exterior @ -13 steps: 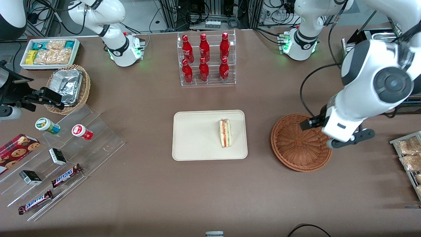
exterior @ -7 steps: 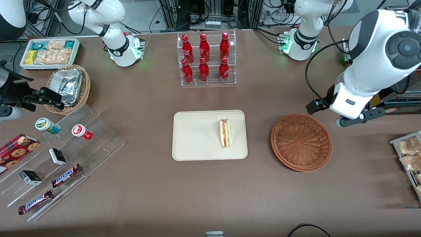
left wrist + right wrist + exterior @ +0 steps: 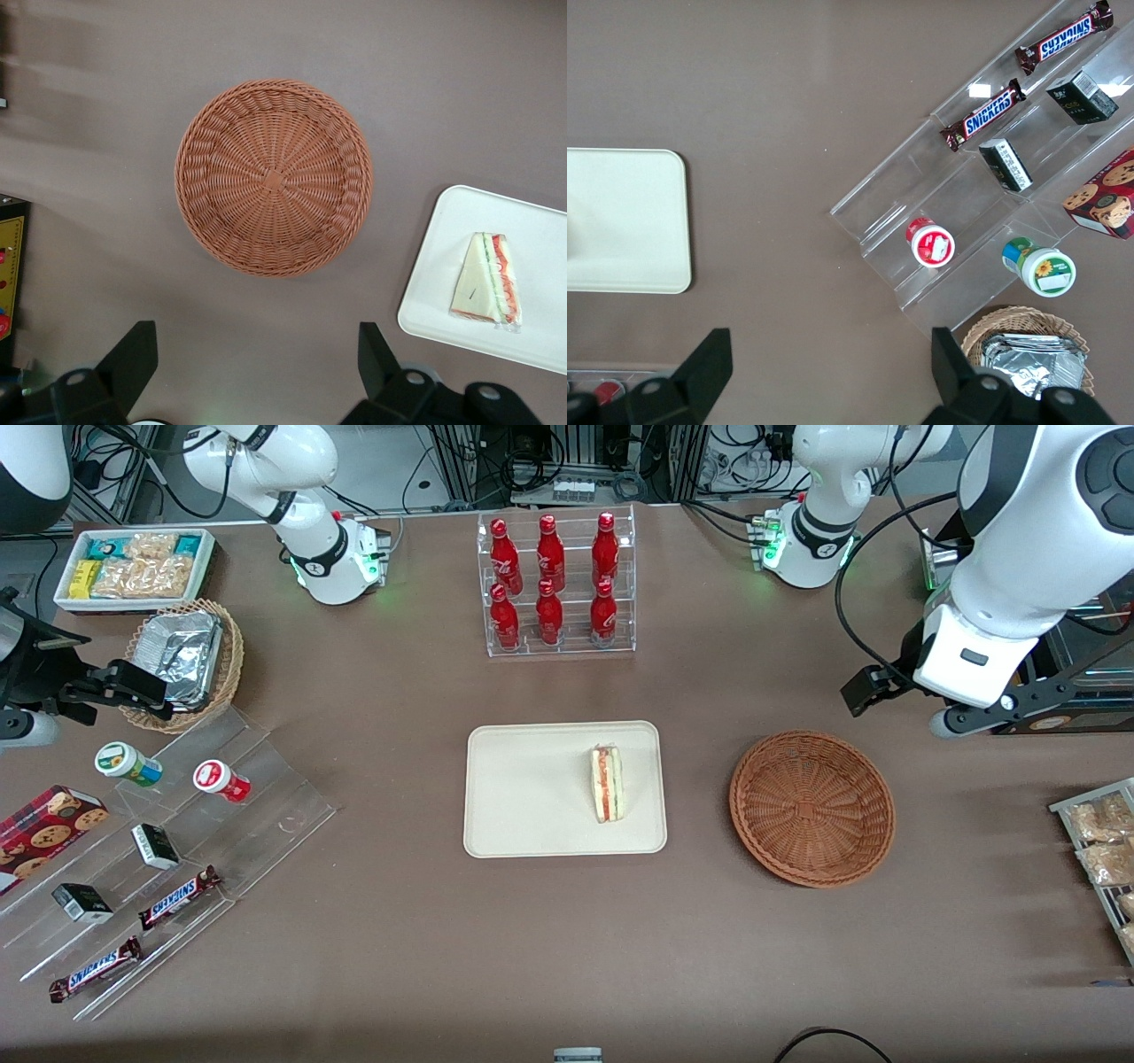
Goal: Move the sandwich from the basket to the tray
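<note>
Lying on its side on the tray [image 3: 532, 815], the sandwich [image 3: 608, 783] is sitting toward the tray's end nearest the basket [image 3: 811, 808], its red and green filling facing up to the front camera. In the front view it is showing just right of centre, with the tray's bare cream surface spreading toward the frame's left. The basket, right of the tray in that view and well apart from it, is standing with nothing in it.

Little looks likely to go wrong for the sandwich itself, since it is resting flat and inside the low rim. The remaining risk, as I judge it, is the arm: a low sweep over the table could be clipping the basket's rim and sliding it, or a return pass could be nudging the tray and shifting the wedge toward the edge.

The gripper [image 3: 897, 707] is hanging at the upper right of the front view, above the table and farther from the camera than the basket. Its fingers [image 3: 133, 354] are standing wide apart and gripping nothing, as the left wrist view is showing. The sandwich is lying well away from them, with bare table between.
</note>
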